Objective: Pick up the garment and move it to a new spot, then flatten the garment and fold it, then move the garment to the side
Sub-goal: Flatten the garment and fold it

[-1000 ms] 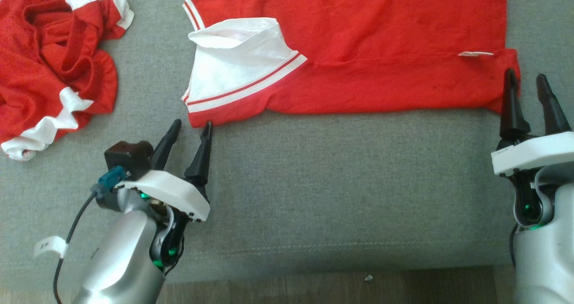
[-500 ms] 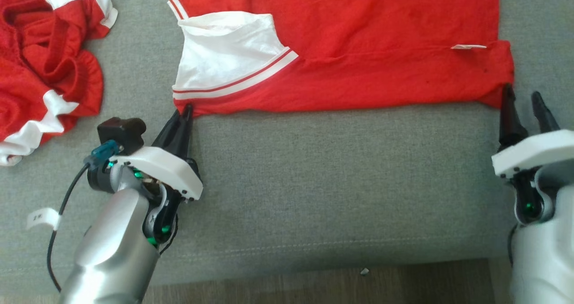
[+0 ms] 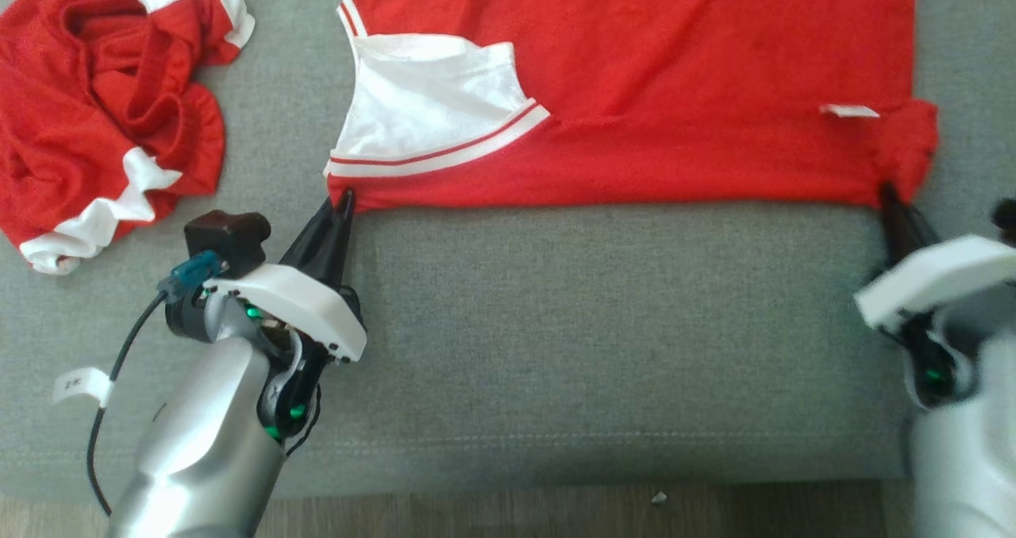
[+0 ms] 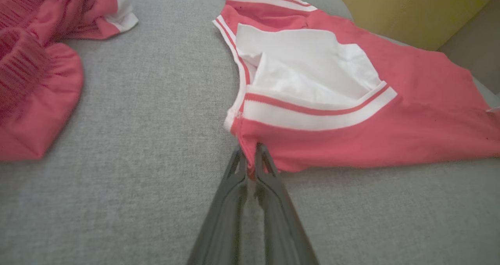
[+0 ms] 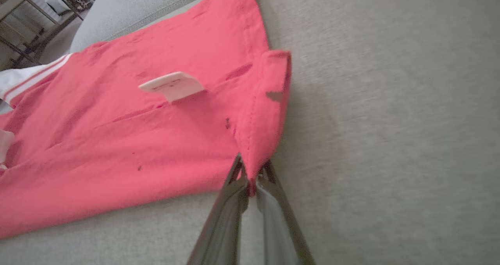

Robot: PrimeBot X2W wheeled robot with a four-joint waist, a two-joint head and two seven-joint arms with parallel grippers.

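— Left wrist view: how do the jaws stand?
— The left gripper [image 4: 250, 157] is closed tight on the near corner of the shirt [image 4: 390, 147], beside the white sleeve [image 4: 308, 69].
— And the right gripper [image 5: 253, 175]?
— Pinched on the other near corner; the shirt lies spread on the grey cushion [image 5: 390, 101].
— Any writing?
— A white tag [image 5: 172, 86] on the shirt, its print unreadable.

I take this for a home, most likely a living room. I am working over a grey upholstered sofa cushion [image 3: 556, 347] with a stitched seam [image 3: 556, 440] near its front edge, and a strip of wooden floor [image 3: 476, 514] lies below it. Beyond stand a yellow wall [image 4: 410, 11] and a blurred metal-framed shelf [image 5: 19, 7] of small things.
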